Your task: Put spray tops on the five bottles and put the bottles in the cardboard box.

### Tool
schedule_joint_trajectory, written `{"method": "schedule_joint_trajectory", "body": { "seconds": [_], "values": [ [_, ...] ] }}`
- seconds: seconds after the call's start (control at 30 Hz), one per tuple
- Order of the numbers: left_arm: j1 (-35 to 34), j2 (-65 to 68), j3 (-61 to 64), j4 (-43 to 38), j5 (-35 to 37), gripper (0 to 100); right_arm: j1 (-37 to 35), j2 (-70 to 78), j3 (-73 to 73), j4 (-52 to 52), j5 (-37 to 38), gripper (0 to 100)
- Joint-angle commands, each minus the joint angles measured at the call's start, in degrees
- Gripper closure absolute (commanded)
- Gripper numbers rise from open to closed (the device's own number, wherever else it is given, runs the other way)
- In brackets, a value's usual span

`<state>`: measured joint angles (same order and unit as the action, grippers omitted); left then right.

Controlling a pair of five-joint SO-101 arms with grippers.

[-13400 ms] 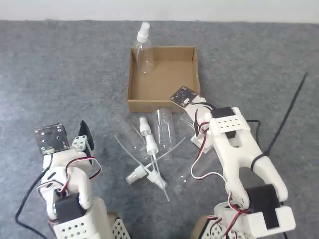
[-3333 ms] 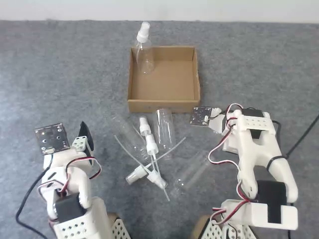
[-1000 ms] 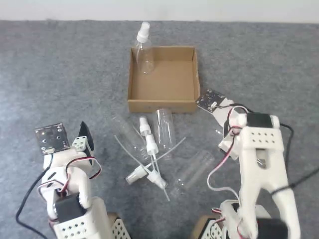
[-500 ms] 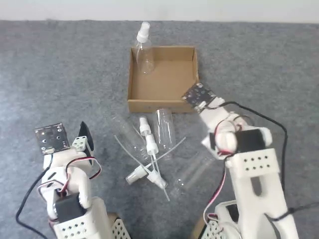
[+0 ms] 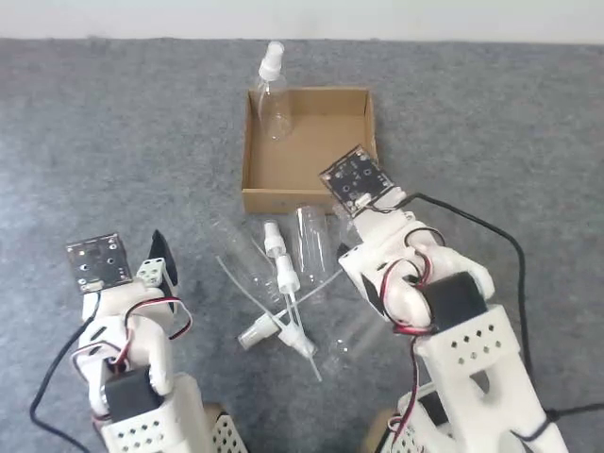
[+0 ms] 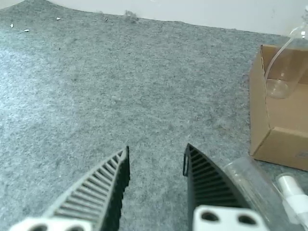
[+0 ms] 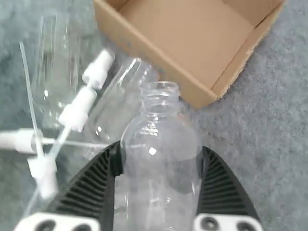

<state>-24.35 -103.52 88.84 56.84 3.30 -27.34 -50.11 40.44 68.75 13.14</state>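
A grey, felt-like worktop (image 5: 113, 123) covers the whole surface; a pale plain wall (image 5: 425, 19) meets its far edge; small white specks (image 6: 57, 18) and a tuft of lint (image 6: 129, 17) lie near that edge; lighting is soft and even.

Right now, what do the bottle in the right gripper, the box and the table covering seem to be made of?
The bottle: probably clear glossy plastic; things show through it, and it has bright highlights. The box: matte brown cardboard. The table covering: grey felt or carpet, with a fuzzy texture.

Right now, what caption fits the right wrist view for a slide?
Right tool grips an uncapped bottle, with loose spray tops and the box beyond.
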Motion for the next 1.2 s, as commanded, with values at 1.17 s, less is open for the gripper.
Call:
{"method": "schedule_joint_trajectory", "body": {
  "seconds": [1.17],
  "values": [
    [15.38, 23.56, -36.26, 15.74, -15.21, 79, 14.11, -28.88, 23.82, -15.16, -9.49, 89.8]
  ]
}}
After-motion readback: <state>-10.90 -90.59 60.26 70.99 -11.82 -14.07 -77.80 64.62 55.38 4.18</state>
